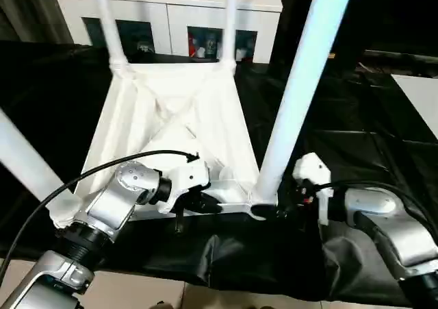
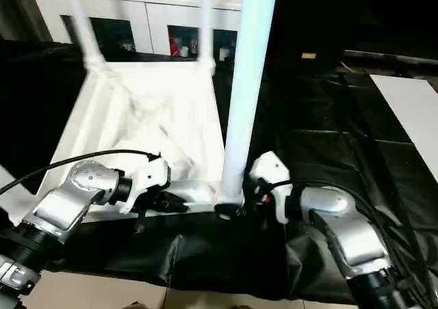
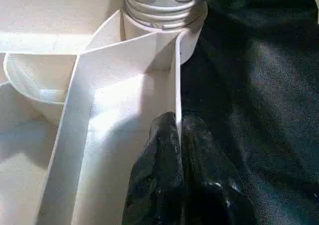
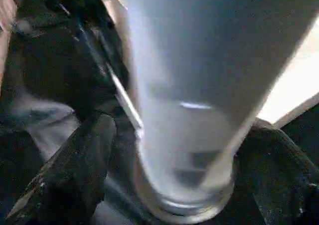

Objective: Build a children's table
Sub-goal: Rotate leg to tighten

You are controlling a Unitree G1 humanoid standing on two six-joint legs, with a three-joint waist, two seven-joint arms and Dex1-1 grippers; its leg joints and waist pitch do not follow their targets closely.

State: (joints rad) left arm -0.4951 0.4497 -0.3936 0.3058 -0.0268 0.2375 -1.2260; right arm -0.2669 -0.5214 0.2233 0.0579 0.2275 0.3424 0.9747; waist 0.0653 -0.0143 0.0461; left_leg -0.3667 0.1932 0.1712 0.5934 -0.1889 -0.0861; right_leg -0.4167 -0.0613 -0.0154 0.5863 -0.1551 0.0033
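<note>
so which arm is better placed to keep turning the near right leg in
Right. Its open pincer straddles the base of the leg at the socket, while the left pincer is clamped on the tabletop's rim.

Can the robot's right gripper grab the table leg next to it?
Probably yes. The right gripper already stands open around the base of the near leg, one finger on each side, with the leg between them.

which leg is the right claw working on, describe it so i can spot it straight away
Find the upside-down white table top on the black sheet. At its near corner on the robot's right stands a leg, with the right claw open around its base. It looks the thickest and tinged blue; the two far legs by the cabinet look thin.
</note>
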